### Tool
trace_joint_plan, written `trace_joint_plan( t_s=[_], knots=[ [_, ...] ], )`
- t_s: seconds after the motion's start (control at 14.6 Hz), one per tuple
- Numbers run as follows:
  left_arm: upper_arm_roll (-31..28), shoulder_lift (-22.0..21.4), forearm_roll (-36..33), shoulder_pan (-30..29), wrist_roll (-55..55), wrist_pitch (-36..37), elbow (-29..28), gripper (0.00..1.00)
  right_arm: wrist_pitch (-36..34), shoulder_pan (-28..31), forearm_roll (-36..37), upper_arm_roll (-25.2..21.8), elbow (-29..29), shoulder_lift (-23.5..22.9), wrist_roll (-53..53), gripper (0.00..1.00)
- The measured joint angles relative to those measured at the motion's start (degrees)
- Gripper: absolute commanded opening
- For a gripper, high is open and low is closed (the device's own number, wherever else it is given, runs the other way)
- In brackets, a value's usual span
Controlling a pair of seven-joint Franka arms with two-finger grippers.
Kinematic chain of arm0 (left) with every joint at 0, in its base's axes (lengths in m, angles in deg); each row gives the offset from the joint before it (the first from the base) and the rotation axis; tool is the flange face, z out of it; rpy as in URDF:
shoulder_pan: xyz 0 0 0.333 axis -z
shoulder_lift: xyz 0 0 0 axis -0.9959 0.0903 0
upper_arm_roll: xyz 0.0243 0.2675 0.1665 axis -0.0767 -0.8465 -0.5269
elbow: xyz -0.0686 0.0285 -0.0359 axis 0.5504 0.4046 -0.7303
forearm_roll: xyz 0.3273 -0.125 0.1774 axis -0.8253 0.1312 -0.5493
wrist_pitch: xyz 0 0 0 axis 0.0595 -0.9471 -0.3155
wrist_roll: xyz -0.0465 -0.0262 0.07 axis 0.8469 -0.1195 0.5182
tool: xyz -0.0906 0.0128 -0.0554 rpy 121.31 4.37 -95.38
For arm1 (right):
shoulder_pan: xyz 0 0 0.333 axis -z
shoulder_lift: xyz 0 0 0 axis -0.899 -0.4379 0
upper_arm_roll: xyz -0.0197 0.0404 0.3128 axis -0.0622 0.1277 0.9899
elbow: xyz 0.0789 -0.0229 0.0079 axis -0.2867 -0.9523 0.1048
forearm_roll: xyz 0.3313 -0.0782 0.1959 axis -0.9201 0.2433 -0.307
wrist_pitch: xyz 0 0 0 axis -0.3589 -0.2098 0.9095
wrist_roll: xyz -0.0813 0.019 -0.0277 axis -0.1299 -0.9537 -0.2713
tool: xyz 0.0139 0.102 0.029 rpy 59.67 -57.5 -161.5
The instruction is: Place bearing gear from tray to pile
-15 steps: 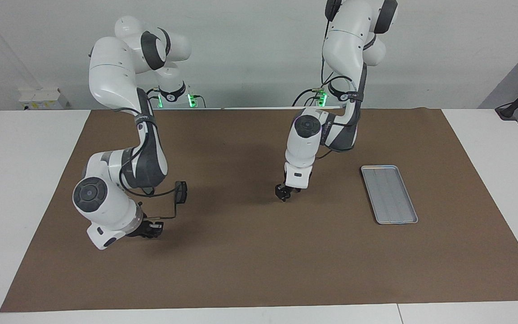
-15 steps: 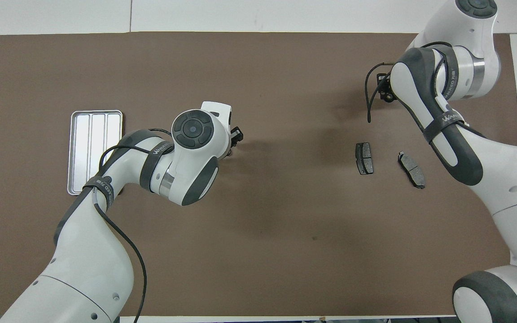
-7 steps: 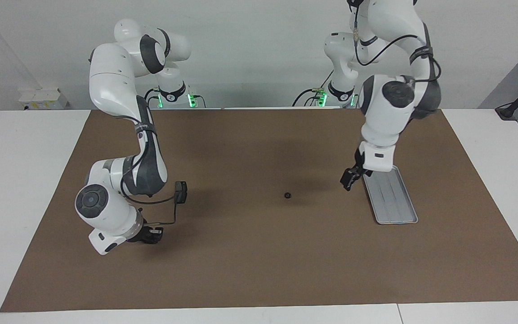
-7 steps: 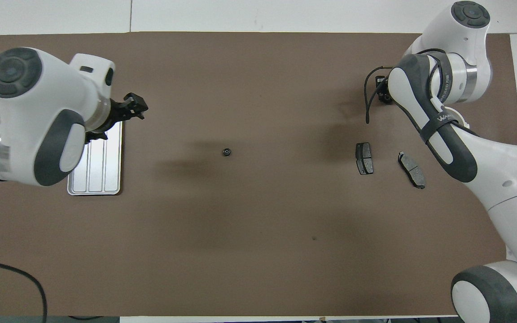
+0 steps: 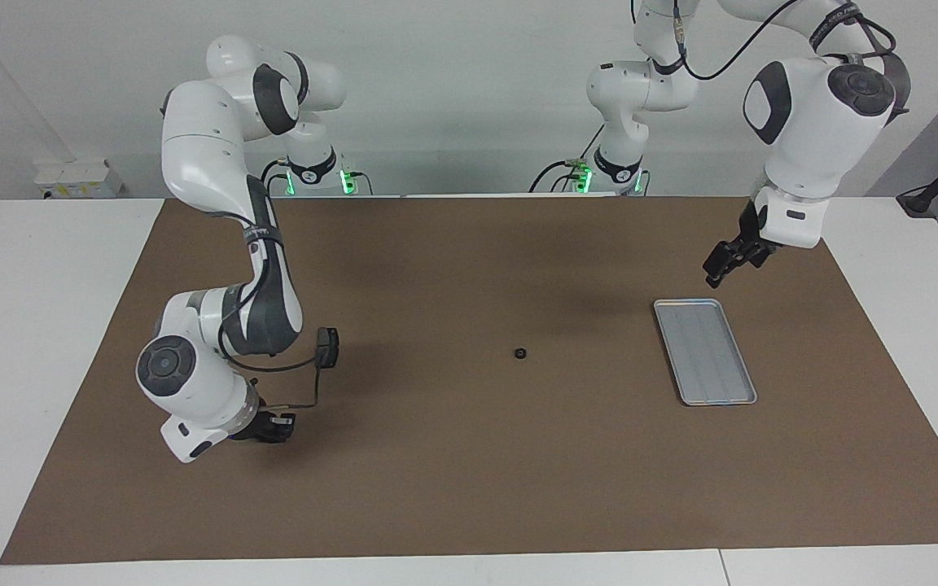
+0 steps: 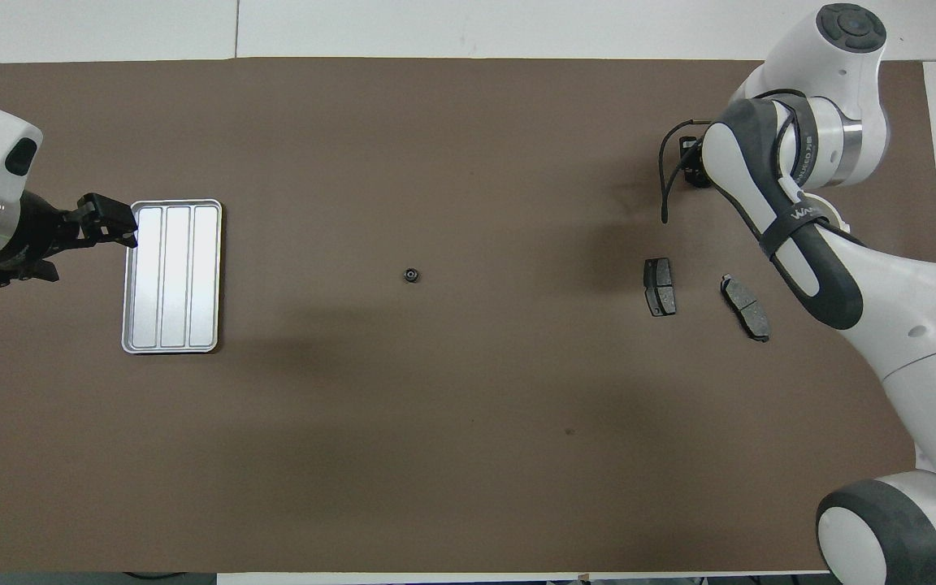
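The bearing gear (image 5: 522, 354) is lying by itself on the brown mat (image 5: 453, 488) near the middle of the bench (image 5: 46, 325), between the tray (image 5: 704, 351) and the pile, well apart from both. It is showing only as a small dark ring, and its teeth are too fine to make out.

The tray is sitting toward the left arm's end of the bench, and nothing is showing on its ridged floor.

The left gripper (image 5: 720, 268) is hanging in the air over the mat by the tray, carrying nothing. Its fingers (image 6: 110, 219) are standing apart. In the overhead view the arm is being cut off at the picture's edge, so only the wrist and the fingers are showing.

Of the pile, two dark brake-pad pieces (image 6: 660, 287) are lying side by side toward the right arm's end. In the facing view the right arm's lower links are covering one of them.

The right gripper (image 5: 273, 426) is sitting low over the mat, tucked under its own wrist. In the overhead view the arm is hiding it in part. Its fingers are parted, but whether they are holding anything I cannot tell. One of the brake-pad pieces is lying beside that arm.
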Motion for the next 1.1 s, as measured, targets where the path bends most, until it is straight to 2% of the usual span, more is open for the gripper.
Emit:
trace_joint_plan(
  t_s=[0.21,0.41,0.69,1.1],
  knots=[
    [0.74,-1.14,0.44,-2.69,-4.20,1.72,-0.07,1.00,-0.50,-0.60,0.01,0.09,0.59,1.09,0.00,1.00],
    [1.23,-1.20,1.78,-5.24,-8.44,1.72,-0.18,1.00,-4.14,-2.79,-0.02,0.23,1.10,4.48,-2.87,1.00],
    [1.54,-1.20,1.88,-5.46,-8.94,1.72,-0.31,1.00,-7.57,-10.02,-0.32,0.57,1.18,8.11,-18.99,1.00],
    [1.76,-1.20,1.88,-5.47,-8.98,1.72,-0.34,1.00,-6.88,-22.35,-0.38,0.74,1.17,8.26,-45.04,1.00]
  ],
)
